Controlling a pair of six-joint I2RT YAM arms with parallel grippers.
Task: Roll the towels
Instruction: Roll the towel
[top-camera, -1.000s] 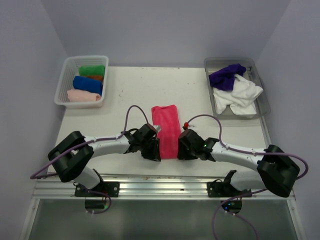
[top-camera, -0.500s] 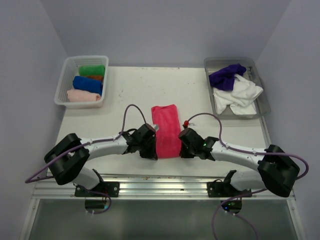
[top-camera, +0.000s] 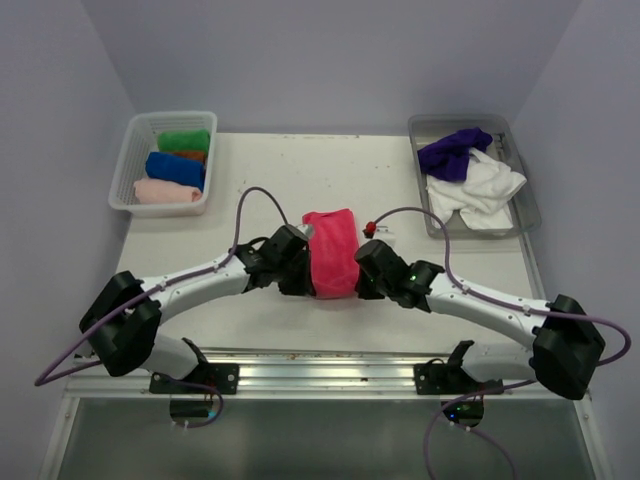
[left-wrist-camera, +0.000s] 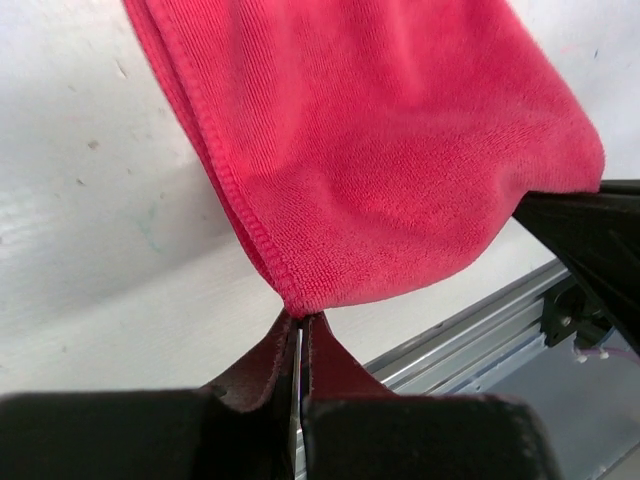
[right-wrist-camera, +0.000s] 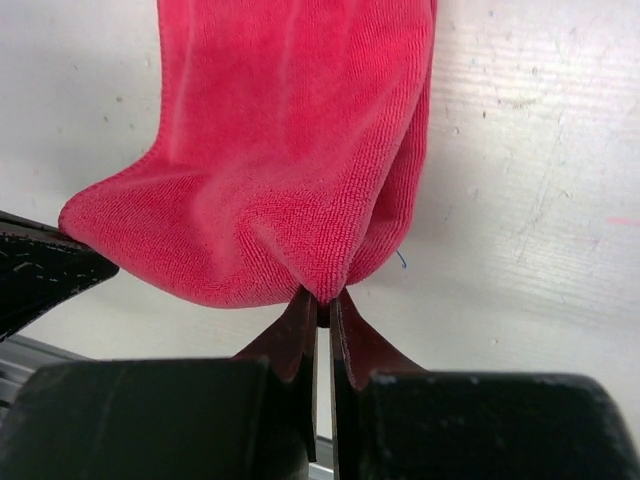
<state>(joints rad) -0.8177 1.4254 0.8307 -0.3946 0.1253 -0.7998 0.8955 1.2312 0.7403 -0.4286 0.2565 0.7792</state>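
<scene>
The left end effector (top-camera: 300, 278) and the right end effector (top-camera: 362, 280), seen from above, sit at the two near corners of the hot pink towel (top-camera: 332, 250) mid-counter (top-camera: 300, 180); its near end looks raised off the surface, though this angle leaves that unsure. In the left wrist view, the left jaws are pinched tight on one towel corner. In the right wrist view, the right jaws clamp the other corner likewise, and the left end effector's dark tip meets the cloth's near left corner.
</scene>
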